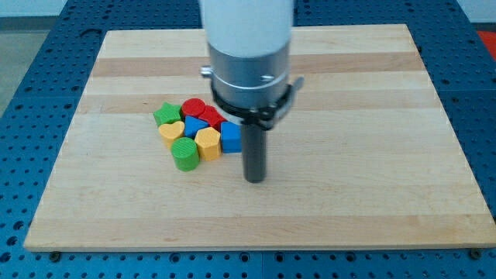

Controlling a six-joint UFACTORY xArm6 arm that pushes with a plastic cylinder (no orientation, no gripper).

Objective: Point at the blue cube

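The blue cube (pixel 230 138) sits at the right end of a tight cluster of blocks left of the board's middle. My tip (pixel 254 180) rests on the board just to the lower right of the blue cube, a short gap away. The rod rises from there and hides the cube's right edge. Beside the cube are a yellow hexagonal block (pixel 208 143), a blue triangular block (pixel 195 125) and a red block (pixel 213 116).
The cluster also holds a red cylinder (pixel 193 107), a green star-like block (pixel 166 115), a yellow heart (pixel 171 132) and a green cylinder (pixel 185 154). The wooden board (pixel 364 155) lies on a blue perforated table (pixel 23 62).
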